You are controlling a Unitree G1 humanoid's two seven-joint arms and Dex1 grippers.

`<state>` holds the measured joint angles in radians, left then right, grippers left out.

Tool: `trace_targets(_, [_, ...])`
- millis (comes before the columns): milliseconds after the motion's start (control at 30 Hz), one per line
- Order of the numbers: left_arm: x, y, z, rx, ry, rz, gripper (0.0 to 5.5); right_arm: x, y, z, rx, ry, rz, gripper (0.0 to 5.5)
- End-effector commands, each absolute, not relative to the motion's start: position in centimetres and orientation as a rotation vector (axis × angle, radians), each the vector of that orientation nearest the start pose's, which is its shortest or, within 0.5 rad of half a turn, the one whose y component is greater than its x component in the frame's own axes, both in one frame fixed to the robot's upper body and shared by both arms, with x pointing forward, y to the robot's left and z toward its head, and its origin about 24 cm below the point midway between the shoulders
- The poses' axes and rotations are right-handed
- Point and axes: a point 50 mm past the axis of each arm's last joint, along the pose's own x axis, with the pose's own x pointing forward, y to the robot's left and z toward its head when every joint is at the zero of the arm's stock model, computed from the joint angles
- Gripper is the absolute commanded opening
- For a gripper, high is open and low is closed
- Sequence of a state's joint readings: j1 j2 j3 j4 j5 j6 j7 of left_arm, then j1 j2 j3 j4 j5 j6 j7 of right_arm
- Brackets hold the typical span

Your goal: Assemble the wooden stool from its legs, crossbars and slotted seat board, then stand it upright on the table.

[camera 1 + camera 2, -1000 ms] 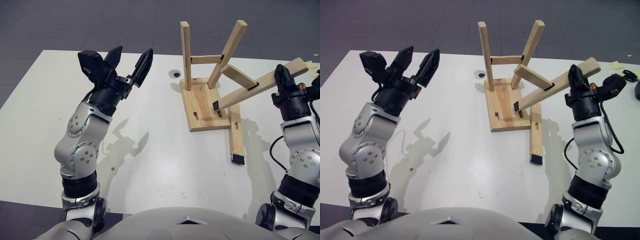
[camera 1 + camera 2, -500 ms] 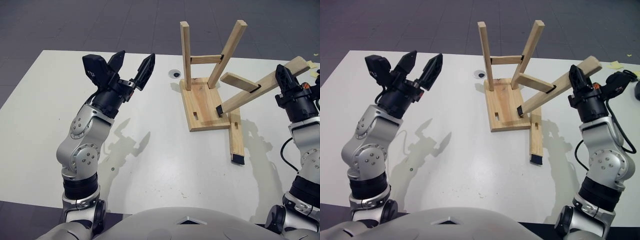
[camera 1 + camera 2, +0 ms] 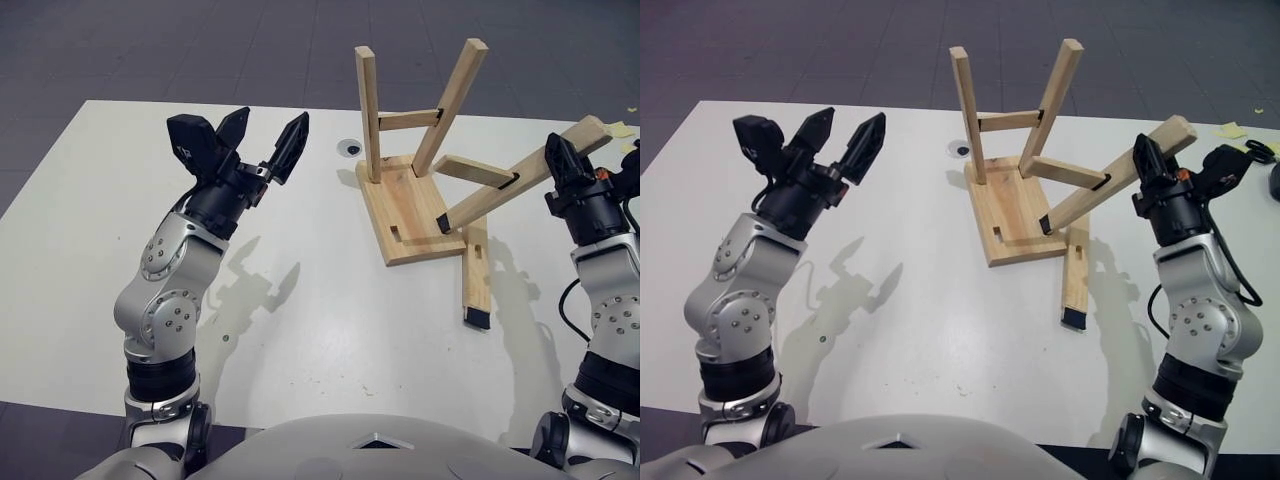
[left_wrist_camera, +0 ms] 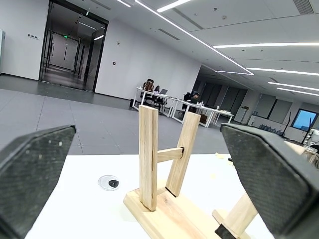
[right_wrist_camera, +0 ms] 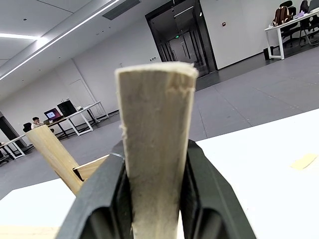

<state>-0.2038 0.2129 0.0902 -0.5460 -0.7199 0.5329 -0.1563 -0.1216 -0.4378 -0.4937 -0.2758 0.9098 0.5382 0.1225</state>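
The slotted seat board (image 3: 412, 208) lies flat on the white table with two legs (image 3: 368, 112) standing in it, joined by a crossbar (image 3: 408, 118). My right gripper (image 3: 563, 162) is shut on the upper end of a third leg (image 3: 500, 188). That leg slants down so its black-capped tip rests at the board's right edge, and a second crossbar (image 3: 474, 170) sticks out of it. In the right wrist view the leg (image 5: 157, 144) sits between the fingers (image 5: 102, 199). A fourth leg (image 3: 476, 280) lies loose beside the board. My left gripper (image 3: 268, 138) hovers open to the board's left.
A round cable grommet (image 3: 350, 148) sits in the table behind the board. Yellow notes (image 3: 622, 130) and black-handled scissors lie at the far right edge. Bare tabletop stretches between the two arms and along the front.
The held leg has turned in my right gripper, its capped tip sliding down along the board's right edge. The board with its two legs shifted slightly left. The left gripper sank a little.
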Motion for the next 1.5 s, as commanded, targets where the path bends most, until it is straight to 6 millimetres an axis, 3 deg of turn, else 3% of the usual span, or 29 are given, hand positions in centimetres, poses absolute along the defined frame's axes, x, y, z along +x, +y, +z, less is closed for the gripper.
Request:
trace_targets(33, [25.1,14.0,17.6,-0.349,-0.216,-0.523,5.4,24.9,-26.8,14.5,0.374,-0.068,0.092,1.02])
trace_targets(233, [25.2,13.9,17.5,-0.344,-0.212,-0.525,5.4,23.9,-24.8,12.4,0.182,0.042,0.259,1.02])
trace_targets(333, [25.2,13.9,17.4,-0.343,-0.21,-0.527,5.4,23.4,-24.8,11.0,0.15,0.1,0.277,1.02])
trace_targets(500, [25.2,13.7,17.2,-0.34,-0.204,-0.528,5.4,21.3,-25.1,5.9,0.13,0.418,0.178,1.02])
trace_targets(600, [25.3,13.5,17.2,-0.334,-0.2,-0.529,5.4,20.6,-24.3,4.3,0.104,0.618,0.197,1.02])
trace_targets(767, [25.4,13.1,17.1,-0.316,-0.19,-0.544,5.4,24.4,-22.7,7.4,0.119,0.548,0.232,1.02])
trace_targets(900, [25.5,12.8,17.1,-0.311,-0.186,-0.555,5.4,25.6,-21.8,7.6,0.155,0.609,0.224,1.02])
trace_targets(1000, [25.4,12.4,17.0,-0.307,-0.182,-0.564,5.4,24.5,-21.9,6.4,0.129,0.671,0.206,1.02])
trace_targets(1100, [25.2,12.5,16.8,-0.303,-0.176,-0.555,5.4,21.8,-22.2,4.7,0.107,0.744,0.179,1.02])
trace_targets(1300, [25.1,12.6,16.8,-0.292,-0.174,-0.554,5.4,18.8,-22.6,3.6,0.094,0.766,0.117,1.02])
trace_targets(1500, [25.3,12.6,16.9,-0.282,-0.173,-0.554,5.4,21.0,-22.2,5.1,0.12,0.665,0.103,1.02])
